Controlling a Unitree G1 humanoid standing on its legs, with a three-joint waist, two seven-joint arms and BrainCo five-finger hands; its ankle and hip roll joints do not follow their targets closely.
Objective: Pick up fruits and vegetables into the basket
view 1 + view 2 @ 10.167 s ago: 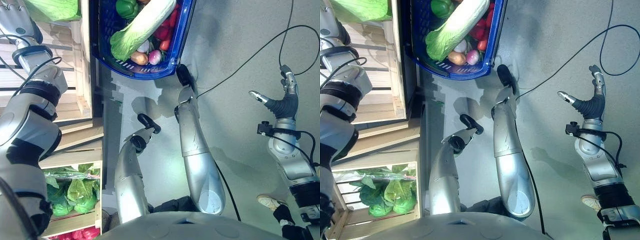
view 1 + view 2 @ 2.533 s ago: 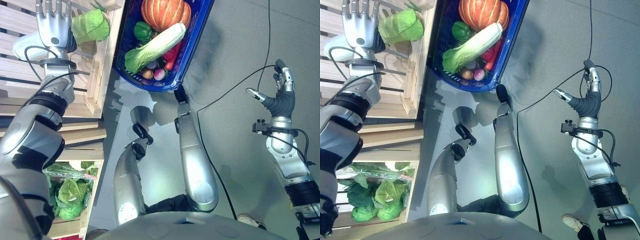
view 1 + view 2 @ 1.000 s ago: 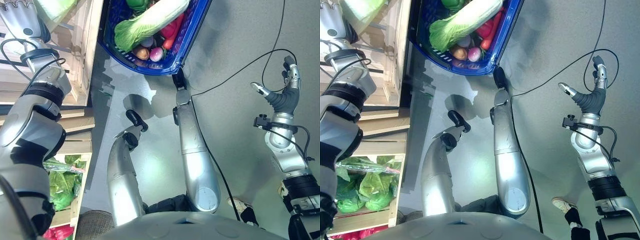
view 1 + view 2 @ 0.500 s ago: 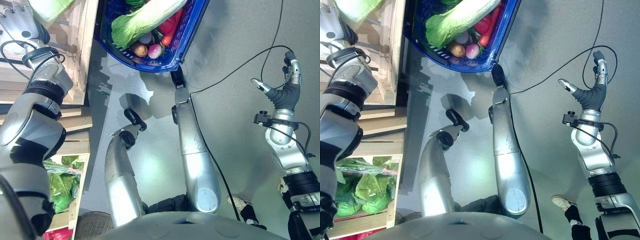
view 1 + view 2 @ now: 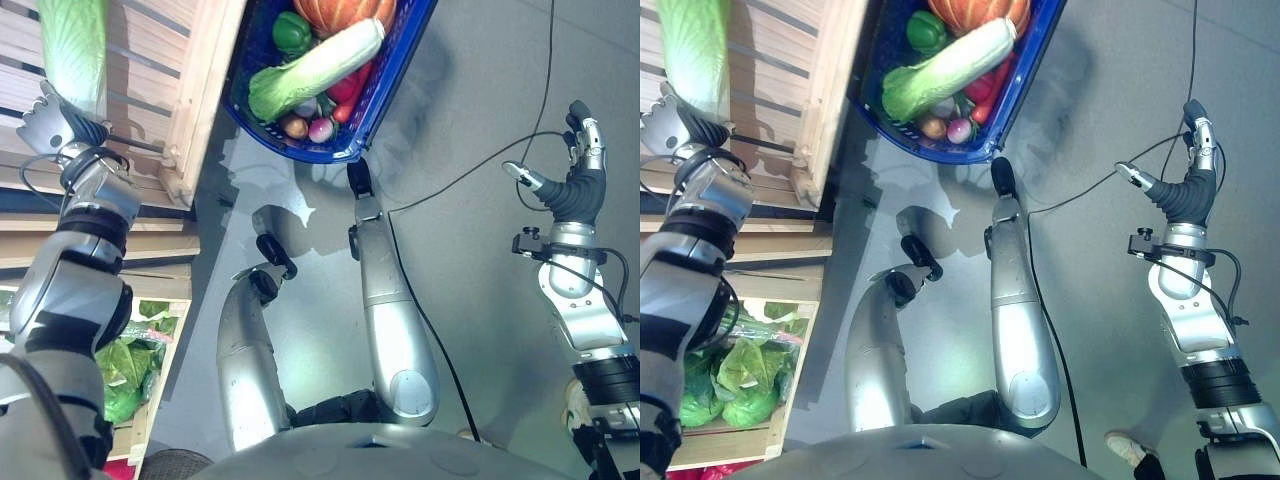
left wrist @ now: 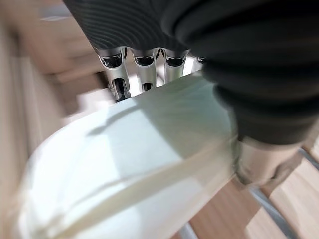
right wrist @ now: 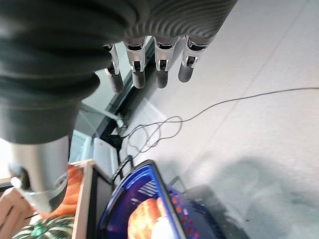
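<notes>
Left robot hand (image 5: 45, 122) gripping napa cabbage (image 5: 75, 50), blue basket (image 5: 400, 75) holding pumpkin (image 5: 340, 12)

The blue plastic basket (image 5: 398, 78) has a lattice pattern on its walls. Inside it lie an orange ribbed pumpkin (image 5: 340, 12), a dark green bell pepper (image 5: 291, 32), a long napa cabbage with white stalk and pale green leaves (image 5: 315, 70), red peppers (image 5: 349, 88), and a small pink-and-white radish (image 5: 321, 129). At far left, a pale green cabbage (image 5: 73, 50) shows against the light wooden slatted crate (image 5: 190, 100). The floor (image 5: 480, 290) is grey.
</notes>
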